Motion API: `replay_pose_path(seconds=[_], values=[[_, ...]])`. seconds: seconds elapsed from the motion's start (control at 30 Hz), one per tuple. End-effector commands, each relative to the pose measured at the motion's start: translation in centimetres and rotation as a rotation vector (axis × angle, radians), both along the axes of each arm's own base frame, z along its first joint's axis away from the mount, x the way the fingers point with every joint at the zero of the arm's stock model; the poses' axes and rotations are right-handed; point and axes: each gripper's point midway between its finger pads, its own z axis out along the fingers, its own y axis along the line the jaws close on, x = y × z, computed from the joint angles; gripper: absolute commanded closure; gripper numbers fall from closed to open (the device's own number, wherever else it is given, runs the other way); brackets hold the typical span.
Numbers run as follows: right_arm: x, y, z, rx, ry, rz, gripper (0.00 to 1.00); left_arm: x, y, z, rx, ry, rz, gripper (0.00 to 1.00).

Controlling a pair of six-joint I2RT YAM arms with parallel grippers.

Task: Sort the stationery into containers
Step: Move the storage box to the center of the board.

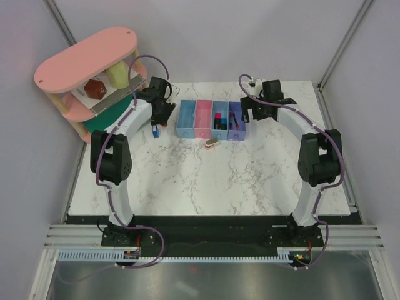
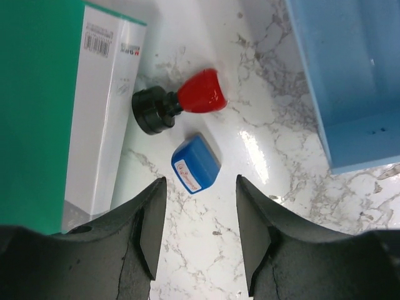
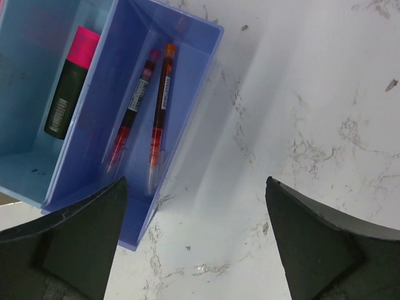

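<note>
From above, the marble tabletop (image 1: 206,181) carries a row of four bins: light blue bin (image 1: 187,118), pink bin (image 1: 204,118), a second light blue bin (image 1: 220,120) and the violet-blue bin (image 1: 237,120). A beige stapler-like block (image 1: 211,143) lies just in front of the row, apart from it. The left gripper (image 1: 162,114) hangs left of the bins, over a small blue stamp (image 1: 154,132). The right gripper (image 1: 253,114) is at the row's right end. The pink oval shelf (image 1: 87,59) stands in the far left corner, with the green board (image 1: 115,115) at its foot.

Left wrist now: the fingers (image 2: 147,231) stand moderately apart, holding nothing. The blue stamp (image 2: 195,164) lies flat on the marble just ahead of the tips. Beyond it lies a red-handled stamp (image 2: 181,103) on its side, with its black base toward a white box (image 2: 103,112).

Right wrist: the fingers (image 3: 69,244) are spread wide and empty over bare marble. Two thin red pens (image 3: 147,106) lie side by side in the violet-blue bin. The black marker with pink cap (image 3: 70,84) lies in the light blue bin next to it.
</note>
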Motion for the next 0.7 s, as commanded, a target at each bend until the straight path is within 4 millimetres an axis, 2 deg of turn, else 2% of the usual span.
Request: replay_pose_path(seconds=[0.0,0.17,0.3,0.5,0.67], values=[[1.7,0.1,-0.1,-0.03,-0.036,0.001,0.02,-2.0,1.5,1.4,0.042,0.002,0.046,0.45],[2.5,-0.4,-2.8,-0.083,-0.01,-0.018,0.02,-3.9,1.6,0.6,0.031,0.053,0.042,0.44],[3.0,-0.8,-3.8,-0.11,-0.002,-0.027,0.02,-5.0,1.9,0.1,0.036,0.081,0.043,0.44],[2.9,-0.9,-4.6,-0.123,0.005,-0.029,0.02,-4.9,2.3,-1.4,0.041,0.115,0.055,0.44],[3.0,-1.4,-5.2,-0.155,0.006,-0.03,0.02,-4.0,3.0,-2.8,0.048,0.13,0.079,0.44]])
